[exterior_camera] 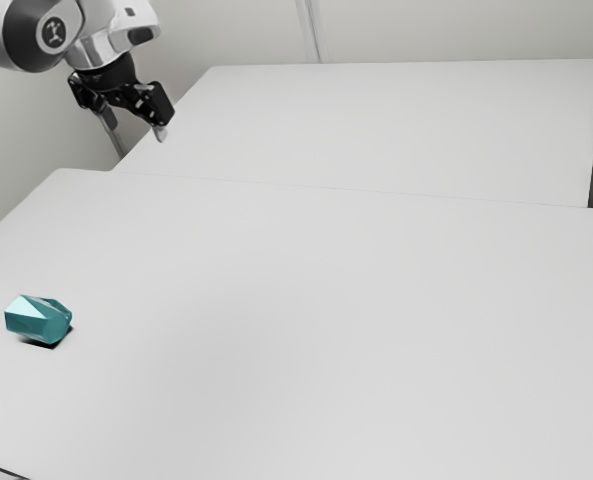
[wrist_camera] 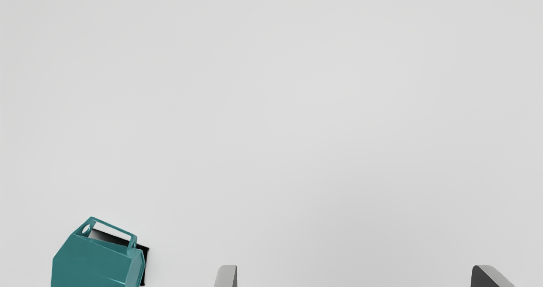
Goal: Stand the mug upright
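The mug (exterior_camera: 38,320) lies on its side on the tabletop (exterior_camera: 326,340), between eight and nine o'clock from the exterior view's centre, its handle (wrist_camera: 113,229) along one side. The gripper (exterior_camera: 134,125) hangs at one o'clock from it in that view, above the surface, fingers (wrist_camera: 226,277) spread wide.

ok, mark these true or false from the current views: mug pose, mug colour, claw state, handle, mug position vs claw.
1. The mug lies on its side on the table. True.
2. The mug is bright red. False: it is teal.
3. The claw is clamped on the mug. False: its fingers stand apart, touching nothing.
4. The mug has a handle. True.
5. The mug sits between the claw's fingers. False: it is off to one side of both.
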Controlling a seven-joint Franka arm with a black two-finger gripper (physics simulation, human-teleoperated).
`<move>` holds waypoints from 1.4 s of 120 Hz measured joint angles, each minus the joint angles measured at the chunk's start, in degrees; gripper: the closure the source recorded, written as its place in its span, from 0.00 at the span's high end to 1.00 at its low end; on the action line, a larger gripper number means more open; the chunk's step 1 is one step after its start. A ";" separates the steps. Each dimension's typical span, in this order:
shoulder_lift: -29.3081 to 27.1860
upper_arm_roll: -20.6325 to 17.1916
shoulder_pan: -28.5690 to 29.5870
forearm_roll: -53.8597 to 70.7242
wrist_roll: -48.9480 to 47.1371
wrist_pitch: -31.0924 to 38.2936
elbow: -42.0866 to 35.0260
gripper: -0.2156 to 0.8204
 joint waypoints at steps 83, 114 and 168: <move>-3.66 2.40 36.76 -20.05 5.92 -6.58 -11.09 0.79; 8.91 2.39 50.21 -28.18 17.90 -9.66 -8.32 0.79; 27.52 2.66 55.73 -37.81 40.62 -10.81 3.28 0.79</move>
